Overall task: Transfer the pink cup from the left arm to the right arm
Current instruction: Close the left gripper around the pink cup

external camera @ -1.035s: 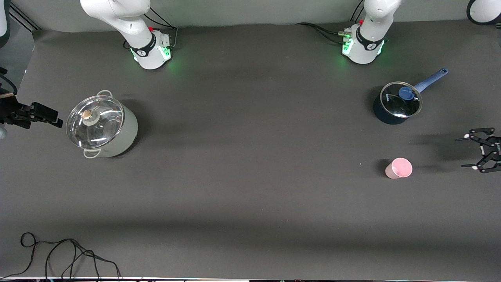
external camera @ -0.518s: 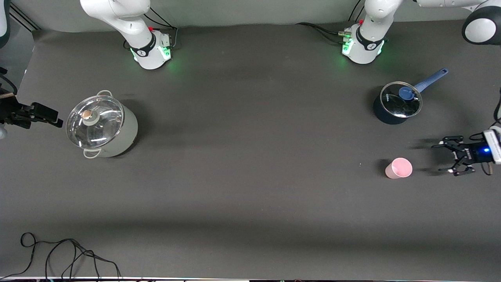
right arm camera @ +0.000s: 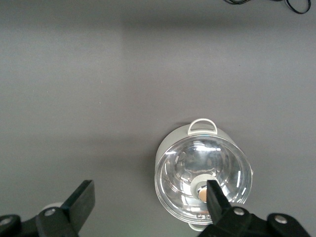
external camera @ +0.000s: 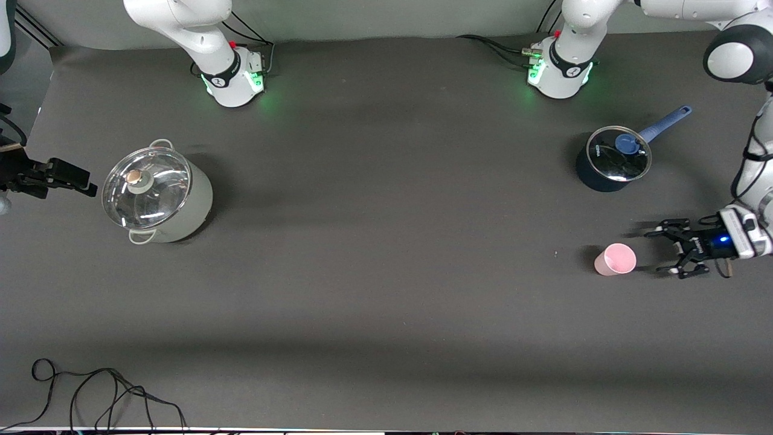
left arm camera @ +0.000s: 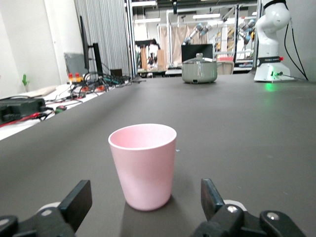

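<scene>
Front view: the pink cup (external camera: 615, 260) stands upright on the surface (external camera: 386, 290), toward the left arm's end and nearer the camera than the blue saucepan (external camera: 612, 158). The left hand (external camera: 664, 251) is low, just beside the cup, fingers spread, nothing gripped, so I'd say the pickup isn't done and the whole handover remains. Compared with a second ago, that hand has slid in from the edge toward the cup; the cup hasn't budged. The right hand (external camera: 89, 182) waits at the right arm's end by the grey pot (external camera: 157, 193).

Left wrist view: the cup (left arm camera: 143, 165) sits centred ahead of the parted fingers (left arm camera: 76, 203), not between them.

Right wrist view: the right hand's fingers (right arm camera: 81, 201) are apart, over the pot (right arm camera: 203, 177), holding nothing.
</scene>
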Tool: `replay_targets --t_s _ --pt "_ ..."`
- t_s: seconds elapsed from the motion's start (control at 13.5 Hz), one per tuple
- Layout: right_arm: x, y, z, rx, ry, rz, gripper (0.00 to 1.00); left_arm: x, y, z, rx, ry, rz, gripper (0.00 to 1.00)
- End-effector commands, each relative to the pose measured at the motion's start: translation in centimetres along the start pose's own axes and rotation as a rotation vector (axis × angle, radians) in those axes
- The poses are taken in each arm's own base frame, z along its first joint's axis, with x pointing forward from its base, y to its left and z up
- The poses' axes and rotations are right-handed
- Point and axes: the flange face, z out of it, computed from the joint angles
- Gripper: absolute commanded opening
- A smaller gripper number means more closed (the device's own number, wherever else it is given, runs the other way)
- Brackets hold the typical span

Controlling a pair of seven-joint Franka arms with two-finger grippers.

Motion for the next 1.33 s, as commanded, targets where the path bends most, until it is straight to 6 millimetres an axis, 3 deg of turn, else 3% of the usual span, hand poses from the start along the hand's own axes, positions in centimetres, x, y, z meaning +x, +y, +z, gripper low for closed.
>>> replay_targets --t_s 0.0,0.52,0.81,0.96,1.11,1.18,1.26 --pt "-0.1 0.0 -0.2 0.012 0.008 0.007 1.00 -1.1 -0.7 2.8 0.000 0.050 0.038 0.99" --pt "-0.1 0.0 -0.3 0.012 0.010 0.007 1.00 -1.8 -2.2 8.3 -0.019 0.073 0.050 0.99" --pt "-0.2 0.0 -0.4 0.012 0.011 0.007 1.00 -2.0 -2.4 9.6 -0.026 0.079 0.045 0.98" --pt "-0.2 0.0 -0.4 0.012 0.011 0.007 1.00 -1.9 -2.5 10.1 -0.034 0.080 0.046 0.91" --pt "-0.2 0.0 -0.4 0.012 0.011 0.007 1.00 -2.0 -2.4 10.9 -0.045 0.084 0.043 0.67" --pt "-0.2 0.0 -0.3 0.012 0.010 0.009 1.00 -2.0 -2.4 11.0 -0.048 0.084 0.043 0.37" --pt "-0.2 0.0 -0.4 0.012 0.011 0.007 1.00 -2.0 -2.5 11.5 -0.057 0.083 0.043 0.00"
